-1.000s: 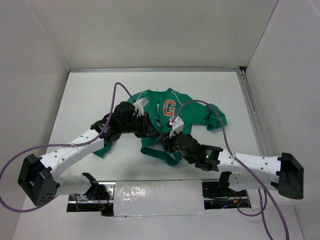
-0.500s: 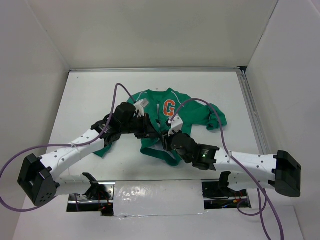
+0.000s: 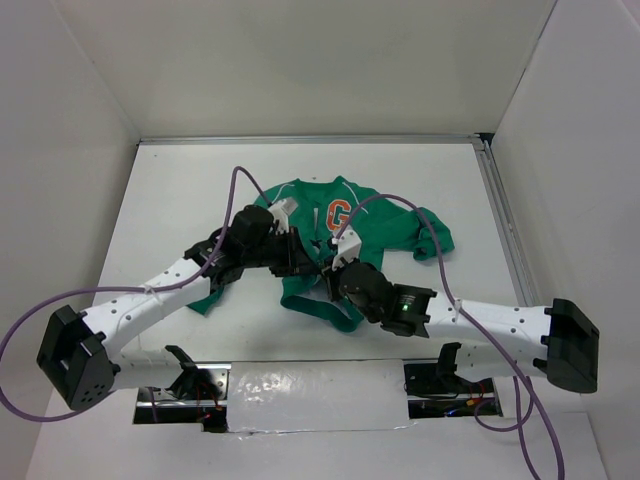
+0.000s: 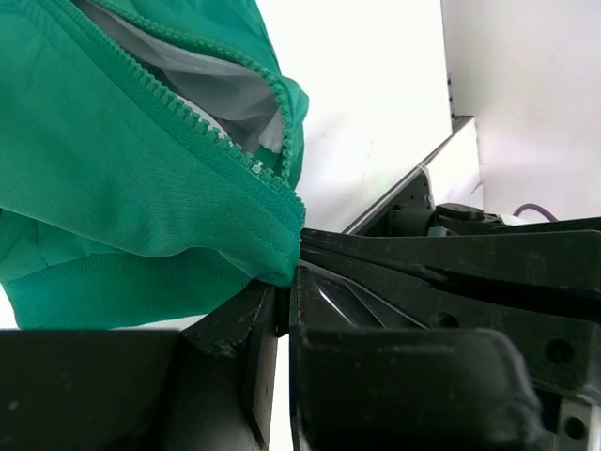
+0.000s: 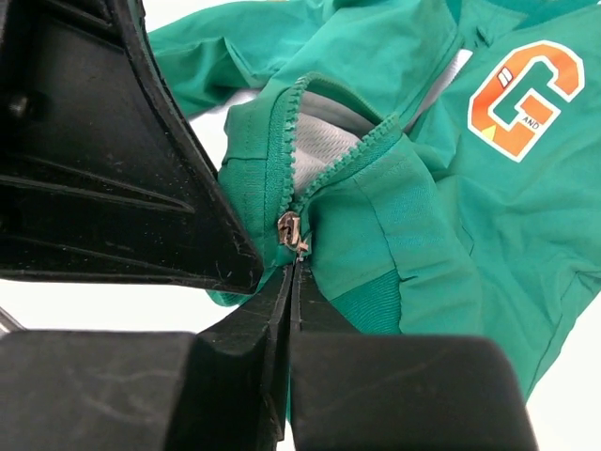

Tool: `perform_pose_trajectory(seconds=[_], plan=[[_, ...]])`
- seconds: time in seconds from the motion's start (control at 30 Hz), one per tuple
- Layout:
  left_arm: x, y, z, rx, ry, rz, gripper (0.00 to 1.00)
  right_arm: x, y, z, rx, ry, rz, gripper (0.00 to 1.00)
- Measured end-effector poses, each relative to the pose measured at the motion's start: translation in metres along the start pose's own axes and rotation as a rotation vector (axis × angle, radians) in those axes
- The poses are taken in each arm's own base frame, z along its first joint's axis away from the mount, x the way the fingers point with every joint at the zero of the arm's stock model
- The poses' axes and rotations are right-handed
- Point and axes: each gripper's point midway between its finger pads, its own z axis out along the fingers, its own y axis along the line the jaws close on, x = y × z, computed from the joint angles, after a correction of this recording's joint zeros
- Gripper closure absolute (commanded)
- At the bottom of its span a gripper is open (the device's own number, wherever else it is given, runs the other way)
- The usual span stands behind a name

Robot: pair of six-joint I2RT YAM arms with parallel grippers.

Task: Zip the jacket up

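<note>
The green jacket with its orange "G" patch lies on the white table; the patch also shows in the right wrist view. The zipper gapes open above a metal slider near the hem. My right gripper is shut, its tips pinching the slider's pull tab. My left gripper is shut on the jacket's bottom front corner, beside the zipper teeth. In the top view both grippers, left and right, meet at the hem.
White walls enclose the table at the back and both sides. A metal rail runs along the right edge. Purple cables arc over both arms. The jacket's right sleeve is bunched toward the rail.
The right arm has shifted slightly left and forward toward the jacket's hem; the left arm has stayed nearly still. The jacket's lower front lies as it did before.
</note>
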Motion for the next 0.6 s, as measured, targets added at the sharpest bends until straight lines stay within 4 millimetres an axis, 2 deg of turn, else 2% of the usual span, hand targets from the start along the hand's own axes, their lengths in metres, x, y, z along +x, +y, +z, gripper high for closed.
perform_pose_trajectory(seconds=[0.3,0.6], plan=[[0.011,0.018,0.010,-0.072,0.044,0.027,1.00,0.002,-0.001,-0.012,-0.069,0.101,-0.034,1.00],[0.022,0.013,0.012,-0.041,0.083,0.139,1.00,0.008,-0.006,-0.023,-0.110,0.161,-0.105,1.00]])
